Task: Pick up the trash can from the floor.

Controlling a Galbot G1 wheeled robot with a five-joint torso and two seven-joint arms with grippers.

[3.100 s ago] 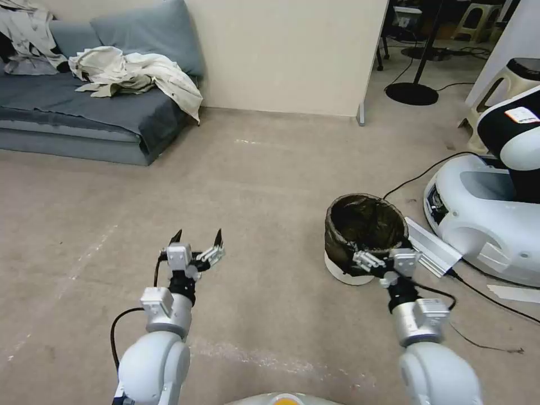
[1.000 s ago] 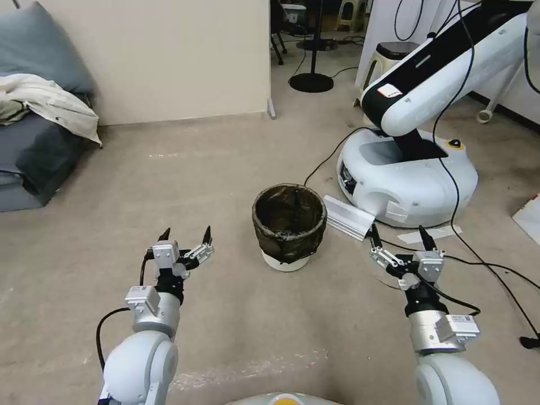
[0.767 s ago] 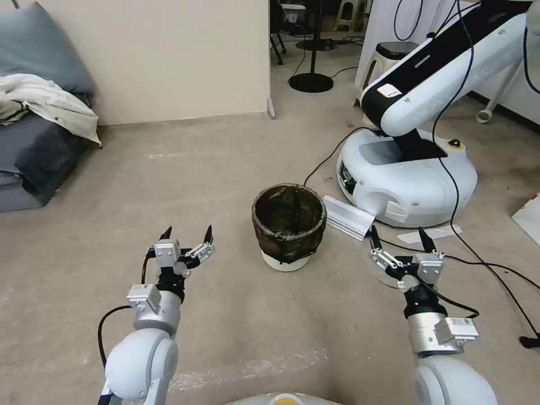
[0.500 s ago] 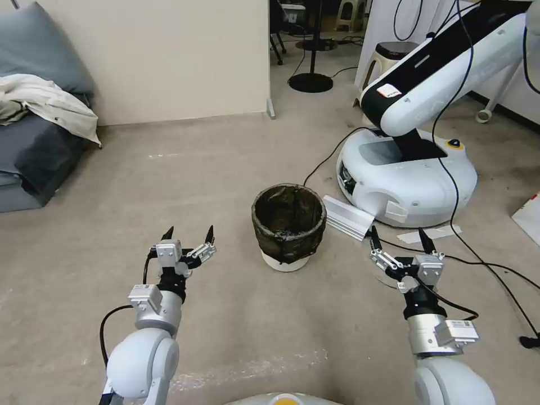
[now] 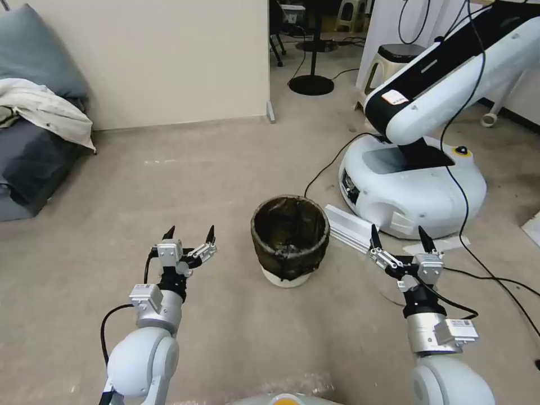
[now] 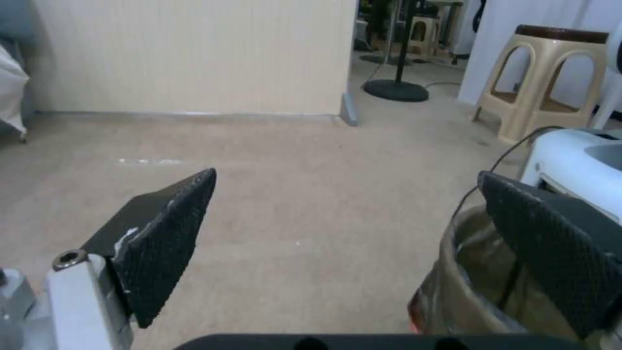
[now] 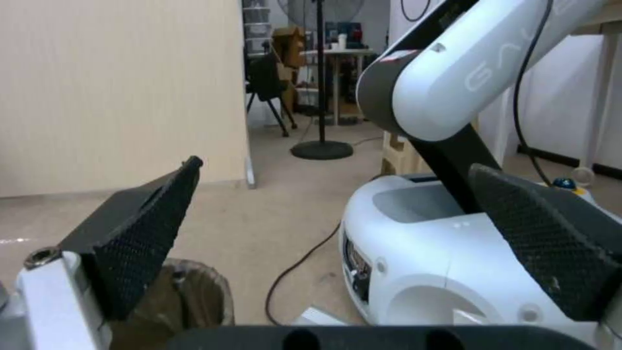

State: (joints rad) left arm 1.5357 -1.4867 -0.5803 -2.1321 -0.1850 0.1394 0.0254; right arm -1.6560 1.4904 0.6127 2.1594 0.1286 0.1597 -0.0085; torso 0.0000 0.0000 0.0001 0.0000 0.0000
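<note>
The trash can (image 5: pixel 290 239), a small round white bin lined with a crinkled dark bag folded over its rim, stands upright on the floor (image 5: pixel 169 185) in the middle of the head view, between the two arms. Only a white strip of its base shows under the bag.

The left pincer (image 5: pixel 189 233) hovers above the floor to the left of the trash can, apart from it, its two dark pointed fingers spread wide with nothing between them. In the left wrist view those textured fingers (image 6: pixel 170 240) frame bare floor, and the bag-covered rim of the can (image 6: pixel 466 287) sits just beside the far finger.

The right pincer (image 5: pixel 399 236) hovers to the right of the can, also apart from it, fingers spread wide and empty. In the right wrist view its fingers (image 7: pixel 139 233) stand well open, with the rim of the can (image 7: pixel 194 291) low beside one finger.

Just right of the can a flat white ridged strip (image 5: pixel 349 228) lies on the floor. Behind it stands a large white robot base (image 5: pixel 413 191) with a black-and-white arm (image 5: pixel 450 73) above it, and black cables (image 5: pixel 326 163) trail across the floor. A grey sofa (image 5: pixel 28 163) with a pale cloth (image 5: pixel 45 109) sits at far left against a beige wall (image 5: pixel 169 56).
</note>
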